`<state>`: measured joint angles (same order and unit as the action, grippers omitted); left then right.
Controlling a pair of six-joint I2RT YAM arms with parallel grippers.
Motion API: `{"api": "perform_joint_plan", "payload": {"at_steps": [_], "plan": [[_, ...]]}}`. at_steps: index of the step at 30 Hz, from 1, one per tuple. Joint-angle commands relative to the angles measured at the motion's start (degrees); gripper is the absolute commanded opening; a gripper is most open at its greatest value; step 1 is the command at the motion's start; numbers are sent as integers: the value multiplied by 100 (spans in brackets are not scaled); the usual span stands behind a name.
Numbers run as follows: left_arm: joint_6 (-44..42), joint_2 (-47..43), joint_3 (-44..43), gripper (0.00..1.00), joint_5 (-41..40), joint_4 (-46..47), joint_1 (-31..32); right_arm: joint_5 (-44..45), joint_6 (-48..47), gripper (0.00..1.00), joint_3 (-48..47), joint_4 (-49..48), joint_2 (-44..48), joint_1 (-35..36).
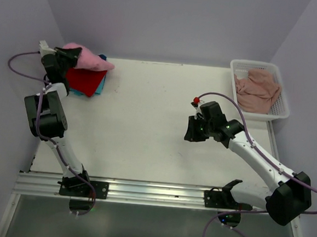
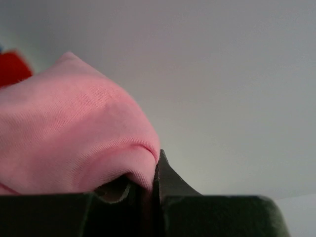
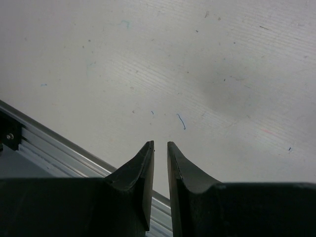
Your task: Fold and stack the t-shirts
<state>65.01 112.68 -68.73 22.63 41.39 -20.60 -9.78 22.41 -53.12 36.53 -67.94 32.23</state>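
Two arms, left arm (image 1: pixel 51 122) and right arm (image 1: pixel 254 154), each ending in one claw: left claw (image 1: pixel 66 56), right claw (image 1: pixel 195 130). Two purple cables, left cable (image 1: pixel 9 62) and right cable (image 1: pixel 226 96). One bench (image 1: pixel 143 106). Three t-shirts at its far left corner: one pink t-shirt (image 1: pixel 92 59), one red t-shirt (image 1: pixel 84 81), one blue t-shirt (image 1: pixel 101 86), edge only. One white basket (image 1: pixel 284 111) at far right, dusty-pink cloth (image 1: pixel 257 89) bunched inside, number of pieces impossible to tell.

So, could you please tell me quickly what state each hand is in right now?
Left hand: closed on the pink t-shirt.
Right hand: closed, holding nothing, over the table.
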Motion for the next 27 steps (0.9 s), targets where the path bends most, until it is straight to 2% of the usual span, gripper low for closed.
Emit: {"api": "perform_joint_plan", "payload": {"at_steps": [1,5,9,12,16,19,24,27], "plan": [[231,-1,-1569,0,-338,362,-14,73,-97,21,-128,117,-9,12],[363,481,-2353,0,-681,379,-67,160,-132,21,-207,266,53,12],[494,851,-2356,0,-586,326,-155,257,-141,21,-251,416,132,12],[504,869,-1479,0,-619,590,-207,240,-150,21,-251,390,89,12],[565,939,-127,0,-751,485,-278,170,-158,20,-304,416,-44,12],[618,1054,507,0,-874,536,-313,126,-132,20,-286,389,-17,11],[785,1063,729,0,-735,774,-418,178,-123,20,-234,460,123,3],[811,721,729,0,-830,530,-445,178,-97,21,-146,425,211,12]]}}
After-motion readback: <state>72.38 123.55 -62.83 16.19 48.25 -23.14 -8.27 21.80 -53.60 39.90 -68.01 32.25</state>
